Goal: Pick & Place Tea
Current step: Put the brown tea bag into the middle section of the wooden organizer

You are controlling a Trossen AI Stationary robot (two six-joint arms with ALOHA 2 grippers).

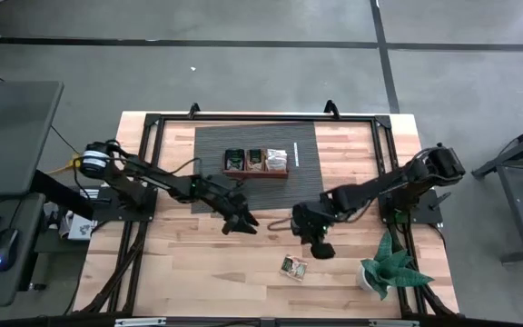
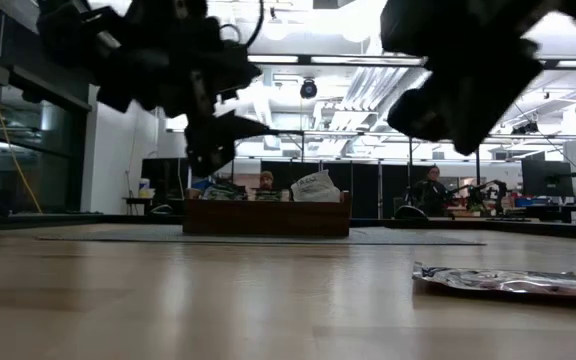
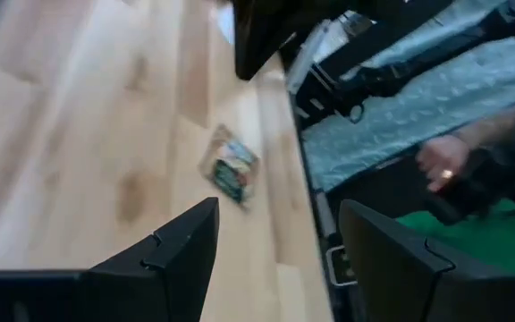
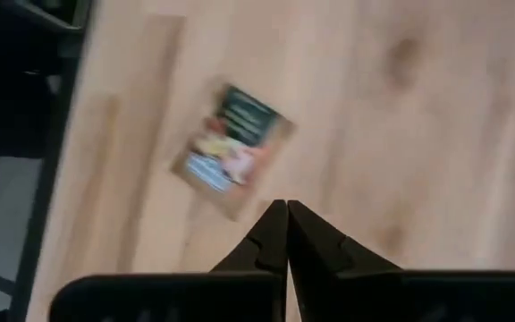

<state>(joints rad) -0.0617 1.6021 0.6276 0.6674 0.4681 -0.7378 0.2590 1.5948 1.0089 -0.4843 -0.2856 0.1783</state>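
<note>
One tea sachet (image 1: 293, 266) lies flat on bare wood near the table's (image 1: 198, 272) front edge, dark green band over a pale printed panel; lettering unreadable. Right gripper (image 1: 320, 249) hangs just above and beside it, fingers pressed together, empty. Left gripper (image 1: 241, 222) hovers mid-table, fingers partly open, empty. More sachets stand in the wooden tray (image 1: 255, 171) on the dark mat (image 1: 212, 150).

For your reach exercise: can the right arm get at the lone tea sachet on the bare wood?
Probably yes: the right end effector, shut, hangs above the table beside the tea sachet, nothing between.
</note>
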